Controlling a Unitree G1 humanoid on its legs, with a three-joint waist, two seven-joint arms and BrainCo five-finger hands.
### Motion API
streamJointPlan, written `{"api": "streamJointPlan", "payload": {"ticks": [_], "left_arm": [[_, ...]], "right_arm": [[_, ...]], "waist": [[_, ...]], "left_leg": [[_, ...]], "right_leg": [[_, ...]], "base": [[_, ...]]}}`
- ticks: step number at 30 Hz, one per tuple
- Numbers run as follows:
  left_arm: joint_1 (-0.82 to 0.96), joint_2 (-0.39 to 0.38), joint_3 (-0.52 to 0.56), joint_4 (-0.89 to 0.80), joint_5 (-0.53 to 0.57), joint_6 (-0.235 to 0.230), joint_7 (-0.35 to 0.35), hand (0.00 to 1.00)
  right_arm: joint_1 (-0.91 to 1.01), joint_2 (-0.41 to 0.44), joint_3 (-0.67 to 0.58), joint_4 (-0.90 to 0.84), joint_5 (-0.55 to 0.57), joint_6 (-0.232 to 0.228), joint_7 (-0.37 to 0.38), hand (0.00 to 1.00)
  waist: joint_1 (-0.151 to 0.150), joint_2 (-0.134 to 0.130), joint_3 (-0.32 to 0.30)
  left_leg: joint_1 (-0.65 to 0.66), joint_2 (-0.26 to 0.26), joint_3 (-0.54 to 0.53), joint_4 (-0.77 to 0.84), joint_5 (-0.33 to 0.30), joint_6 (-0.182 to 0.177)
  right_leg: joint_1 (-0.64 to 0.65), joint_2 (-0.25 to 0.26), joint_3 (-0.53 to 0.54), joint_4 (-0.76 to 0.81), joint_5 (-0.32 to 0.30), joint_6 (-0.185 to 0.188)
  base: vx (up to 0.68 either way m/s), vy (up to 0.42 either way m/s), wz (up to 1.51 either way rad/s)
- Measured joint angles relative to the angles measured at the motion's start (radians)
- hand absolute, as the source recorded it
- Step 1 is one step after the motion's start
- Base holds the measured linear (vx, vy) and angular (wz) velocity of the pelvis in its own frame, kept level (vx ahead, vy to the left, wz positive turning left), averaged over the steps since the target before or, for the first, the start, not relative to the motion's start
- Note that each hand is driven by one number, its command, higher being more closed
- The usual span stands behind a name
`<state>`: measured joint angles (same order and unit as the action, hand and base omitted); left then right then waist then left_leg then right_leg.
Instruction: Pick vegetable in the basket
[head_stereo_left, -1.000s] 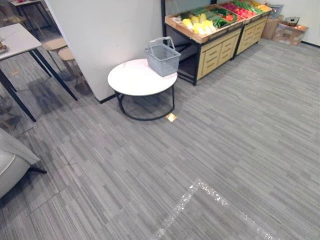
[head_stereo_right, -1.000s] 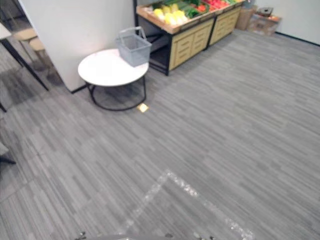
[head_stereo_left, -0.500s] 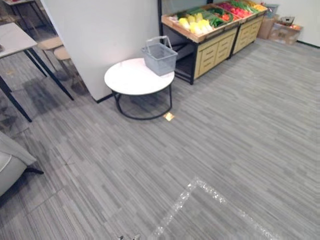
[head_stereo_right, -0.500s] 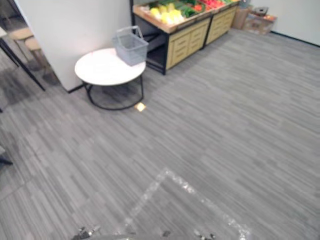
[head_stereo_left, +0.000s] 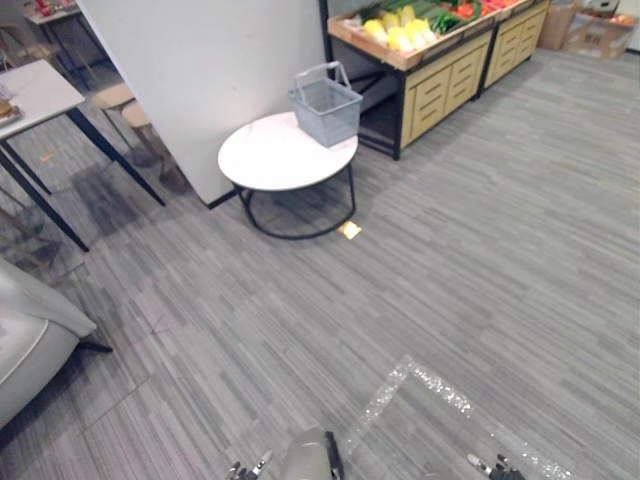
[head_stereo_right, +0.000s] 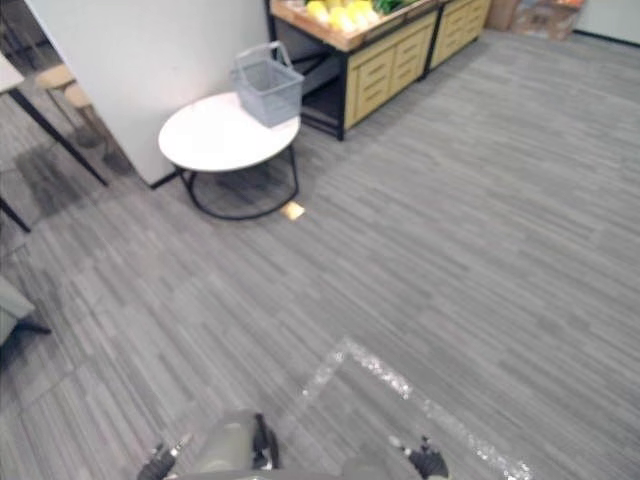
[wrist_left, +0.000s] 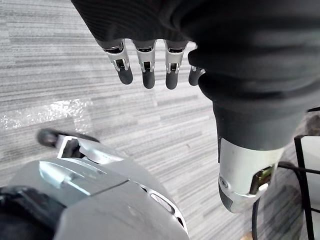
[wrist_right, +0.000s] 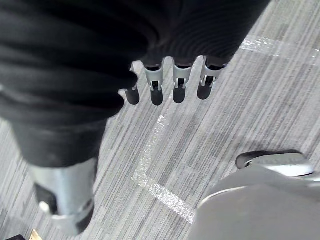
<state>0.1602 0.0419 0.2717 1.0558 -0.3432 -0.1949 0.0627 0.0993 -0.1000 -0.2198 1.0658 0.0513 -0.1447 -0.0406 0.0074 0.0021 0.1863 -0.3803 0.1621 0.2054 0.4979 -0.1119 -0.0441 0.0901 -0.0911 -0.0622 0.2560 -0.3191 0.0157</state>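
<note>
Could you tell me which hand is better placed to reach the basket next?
Left, marginally: both the left hand and right hand hang open and empty, far from the basket, which sits on the round table slightly left of centre.

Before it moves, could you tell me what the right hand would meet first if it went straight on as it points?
Probably the grey carpet floor, close to the silvery tape line; the way below the right hand looks free.
</note>
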Motion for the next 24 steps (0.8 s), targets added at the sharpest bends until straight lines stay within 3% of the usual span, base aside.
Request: {"api": "streamJointPlan", "payload": {"ticks": [3,4,5,6,7,8,10,11,13,15,16,18,20,22,24], "left_arm": [[0.002,0.002,-0.025,0.0,0.004,-0.004,0.021,0.0],[0.002,0.002,-0.036,0.002,0.005,-0.004,0.022,0.0],[0.005,0.009,-0.038,0.005,0.005,-0.004,0.02,0.0],[0.001,0.026,-0.047,0.009,0.008,-0.007,0.019,0.0],[0.001,0.052,-0.069,0.012,0.012,-0.009,0.02,0.0],[-0.003,0.059,-0.075,0.015,0.014,-0.01,0.019,0.0],[-0.016,0.074,-0.092,0.027,0.031,-0.006,0.019,0.0],[-0.018,0.076,-0.096,0.027,0.042,-0.005,0.019,0.0],[-0.015,0.087,-0.122,0.026,0.065,0.001,0.018,0.0],[-0.017,0.101,-0.16,0.018,0.077,0.002,0.015,0.0],[-0.021,0.099,-0.185,0.014,0.079,0.001,0.012,0.0],[-0.031,0.088,-0.195,0.018,0.08,0.002,0.009,0.0],[-0.049,0.067,-0.184,0.018,0.08,0.002,0.008,0.0],[-0.067,0.034,-0.152,0.017,0.08,0.003,0.005,0.0],[-0.082,0.005,-0.117,0.018,0.084,0.004,0.002,0.0]], "right_arm": [[-0.034,0.0,0.04,-0.001,0.005,-0.013,-0.003,0.0],[-0.04,-0.002,0.043,0.001,0.005,-0.013,-0.002,0.0],[-0.04,0.0,0.042,0.005,0.004,-0.013,-0.002,0.0],[-0.05,0.015,0.044,0.023,0.002,-0.013,0.001,0.0],[-0.054,0.033,0.052,0.031,0.002,-0.014,0.005,0.0],[-0.056,0.039,0.051,0.034,0.001,-0.014,0.006,0.0],[-0.055,0.038,0.02,0.047,-0.005,-0.014,0.006,0.0],[-0.054,0.037,0.008,0.049,-0.006,-0.014,0.006,0.0],[-0.049,0.034,-0.009,0.05,-0.007,-0.013,0.004,0.0],[-0.042,0.038,-0.009,0.049,-0.008,-0.012,0.005,0.0],[-0.035,0.032,-0.021,0.043,-0.005,-0.016,0.004,0.0],[-0.031,0.023,-0.03,0.034,-0.005,-0.02,0.002,0.0],[-0.007,0.028,-0.049,0.027,-0.005,-0.02,0.002,0.0],[0.019,0.035,-0.05,0.013,-0.005,-0.019,0.001,0.0],[0.044,0.039,-0.054,-0.001,-0.004,-0.019,0.001,0.0]], "waist": [[0.005,0.005,-0.003],[0.014,0.012,-0.007],[0.02,0.007,-0.01],[0.028,-0.018,-0.03],[0.022,-0.048,-0.064],[0.022,-0.057,-0.074],[0.022,-0.074,-0.09],[0.021,-0.075,-0.089],[0.015,-0.069,-0.081],[-0.011,-0.064,-0.073],[-0.027,-0.048,-0.062],[-0.032,-0.034,-0.048],[-0.032,-0.03,-0.042],[-0.033,-0.029,-0.041],[-0.034,-0.014,-0.035]], "left_leg": [[0.018,-0.006,-0.052,-0.318,0.09,-0.036],[0.02,-0.003,-0.078,-0.336,0.099,-0.042],[0.019,-0.01,-0.08,-0.306,0.154,-0.061],[0.008,-0.049,-0.075,-0.258,0.171,-0.052],[-0.009,-0.086,-0.058,-0.241,0.142,-0.02],[-0.013,-0.097,-0.049,-0.231,0.14,-0.007],[0.007,-0.136,-0.019,-0.203,0.093,0.061],[0.025,-0.144,-0.015,-0.205,0.081,0.066],[0.151,-0.171,0.008,-0.246,-0.001,0.09],[0.235,-0.188,0.004,-0.26,-0.03,0.109],[0.312,-0.189,-0.002,-0.301,-0.046,0.114],[0.418,-0.19,0.0,-0.365,-0.058,0.113],[0.481,-0.192,-0.002,-0.39,-0.083,0.112],[0.521,-0.188,-0.011,-0.388,-0.123,0.106],[0.561,-0.156,-0.029,-0.381,-0.167,0.073]], "right_leg": [[0.058,-0.039,0.019,-0.051,-0.037,0.05],[0.08,-0.047,0.03,-0.07,-0.054,0.053],[0.098,-0.061,0.044,-0.082,-0.062,0.052],[0.103,-0.098,0.08,-0.075,-0.049,0.043],[0.07,-0.131,0.113,-0.051,-0.001,0.034],[0.051,-0.143,0.131,-0.03,0.028,0.048],[-0.002,-0.168,0.2,0.093,0.156,0.075],[-0.02,-0.17,0.214,0.144,0.196,0.077],[-0.15,-0.174,0.237,0.485,0.406,0.113],[-0.259,-0.154,0.203,0.757,0.392,0.105],[-0.319,-0.134,0.146,0.858,0.335,0.09],[-0.387,-0.113,0.063,0.888,0.231,0.07],[-0.444,-0.113,-0.022,0.817,0.171,0.062],[-0.482,-0.113,-0.085,0.665,0.163,0.051],[-0.49,-0.094,-0.13,0.383,0.17,0.056]], "base": [[0.4,0.318,-0.17],[0.45,0.428,-0.35],[0.48,0.399,-0.39],[0.5,0.38,-0.15],[0.52,0.331,-0.06],[0.53,0.333,0.07],[0.58,0.357,-0.03],[0.49,0.313,-0.12],[0.44,0.284,-0.22],[0.35,0.206,-0.01],[0.33,0.165,-0.04],[0.33,0.124,-0.15],[0.29,0.032,-0.01],[0.28,-0.045,0.12],[0.39,-0.116,0.2]]}}
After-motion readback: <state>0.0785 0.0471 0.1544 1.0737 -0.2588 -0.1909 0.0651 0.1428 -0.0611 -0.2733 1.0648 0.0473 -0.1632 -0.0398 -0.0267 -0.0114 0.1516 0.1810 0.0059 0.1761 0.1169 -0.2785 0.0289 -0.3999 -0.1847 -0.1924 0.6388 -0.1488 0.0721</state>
